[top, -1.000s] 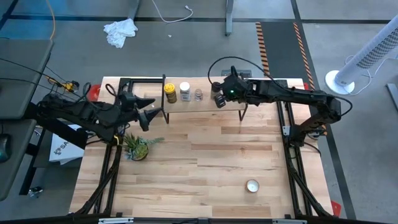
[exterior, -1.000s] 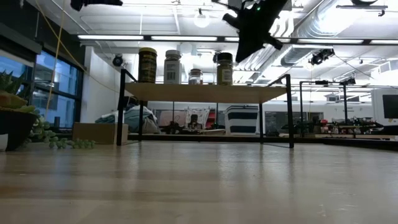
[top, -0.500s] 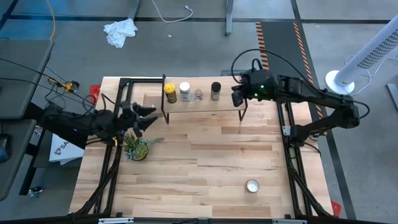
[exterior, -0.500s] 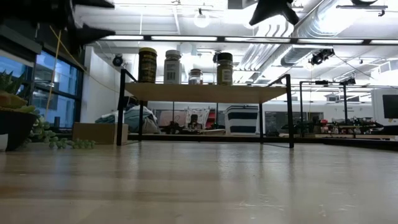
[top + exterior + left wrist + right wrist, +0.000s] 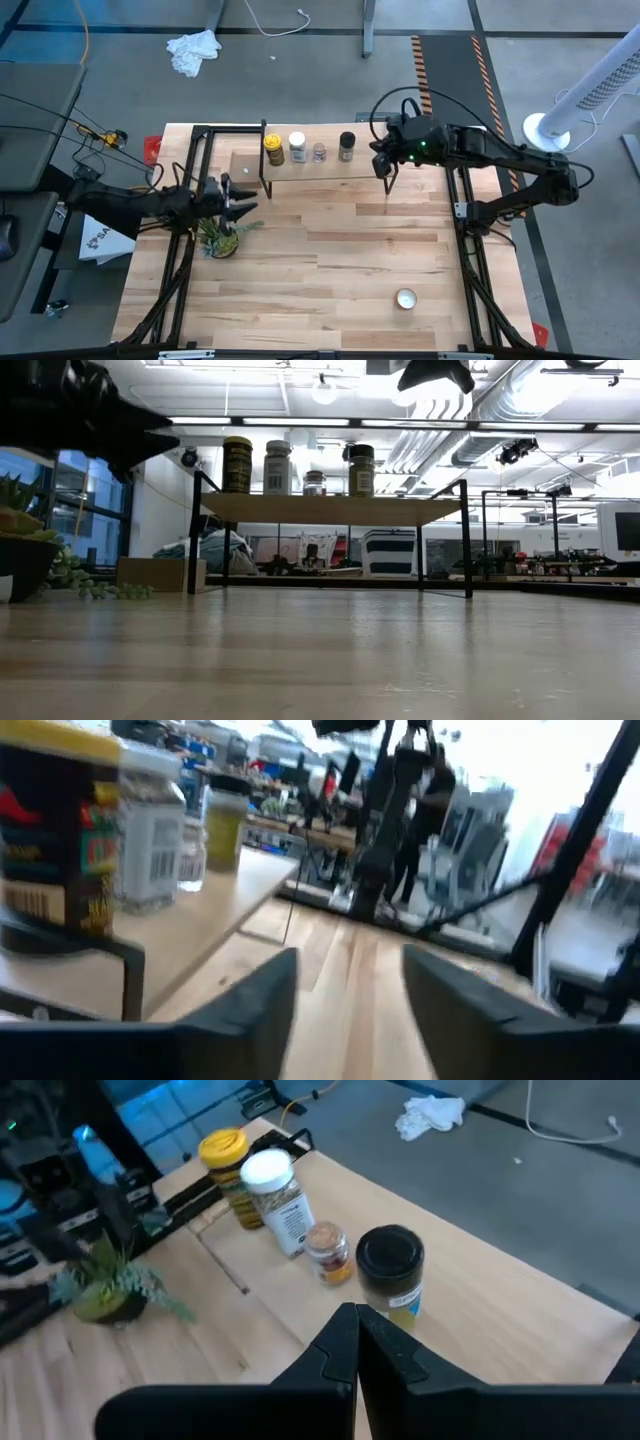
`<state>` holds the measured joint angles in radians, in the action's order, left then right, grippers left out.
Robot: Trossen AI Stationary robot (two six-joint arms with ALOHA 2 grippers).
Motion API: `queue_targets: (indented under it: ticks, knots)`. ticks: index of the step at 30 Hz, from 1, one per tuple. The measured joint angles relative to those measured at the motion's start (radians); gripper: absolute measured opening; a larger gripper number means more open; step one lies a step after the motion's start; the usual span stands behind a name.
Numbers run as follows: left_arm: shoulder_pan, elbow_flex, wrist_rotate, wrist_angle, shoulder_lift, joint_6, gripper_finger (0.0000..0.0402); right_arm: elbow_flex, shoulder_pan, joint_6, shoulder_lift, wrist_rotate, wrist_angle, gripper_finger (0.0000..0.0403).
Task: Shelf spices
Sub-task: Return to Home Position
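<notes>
Jars in one row on the shelf (image 5: 370,166) plank, all upright, none touching: mustard-yellow jar (image 5: 273,149) at the left end, then white-capped jar (image 5: 297,148), tiny pinkish jar (image 5: 319,152), black-capped jar (image 5: 347,146). Right stretch of the plank is bare.

Right pincer (image 5: 382,160) hangs over the shelf's right end, beyond the black-capped jar. Its own camera shows the fingers (image 5: 335,1350) pressed together with only a thin seam and nothing between them. From counter level only its underside shows, cut off by the upper edge.

Left pincer (image 5: 243,199) hangs well above the left side of the counter (image 5: 330,260), just beside the potted plant (image 5: 220,238) and short of the shelf's left legs. Fingers spread, holding nothing. From counter level it is a dark smeared mass at upper left; fingers not separable there.

Left wrist view is smeared: labels unreadable, pinkish jar mostly hidden behind the white-capped one.

Cardboard box (image 5: 160,573) stands behind the shelf's left legs, partly screened by them. Round white tin (image 5: 405,298) lies well apart, near the front right of the counter
</notes>
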<state>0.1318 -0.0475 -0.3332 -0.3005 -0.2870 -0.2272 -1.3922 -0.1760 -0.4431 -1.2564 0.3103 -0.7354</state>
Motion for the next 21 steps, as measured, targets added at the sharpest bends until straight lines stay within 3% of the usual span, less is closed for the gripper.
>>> queue_targets:
  ticks: [6, 9, 12, 15, 19, 21]
  knots:
    - [0.000, 0.037, 0.017, 0.010, 0.000, 0.038, 0.0022, 0.019, 0.047, 0.030, 0.006, 0.063, -0.077, 0.0000]
    - [-0.001, 0.037, 0.035, -0.025, 0.000, 0.079, 0.0015, 0.155, 0.091, -0.011, 0.062, 0.058, 0.013, 0.0000]
    - [-0.002, 0.037, 0.037, -0.059, 0.000, 0.131, 0.0007, 0.400, 0.147, -0.101, 0.162, 0.062, 0.262, 0.0000]
    - [-0.018, 0.037, 0.035, -0.065, 0.000, 0.141, 0.0003, 0.688, 0.165, -0.158, 0.245, 0.079, 0.623, 0.0000]
    - [-0.047, 0.037, 0.035, -0.064, 0.000, 0.134, 0.0001, 0.974, 0.050, -0.150, 0.254, -0.003, 1.195, 0.0000]
    - [-0.064, 0.037, 0.033, -0.064, 0.000, 0.135, 0.0001, 1.047, -0.026, -0.130, 0.229, -0.098, 1.346, 0.0000]
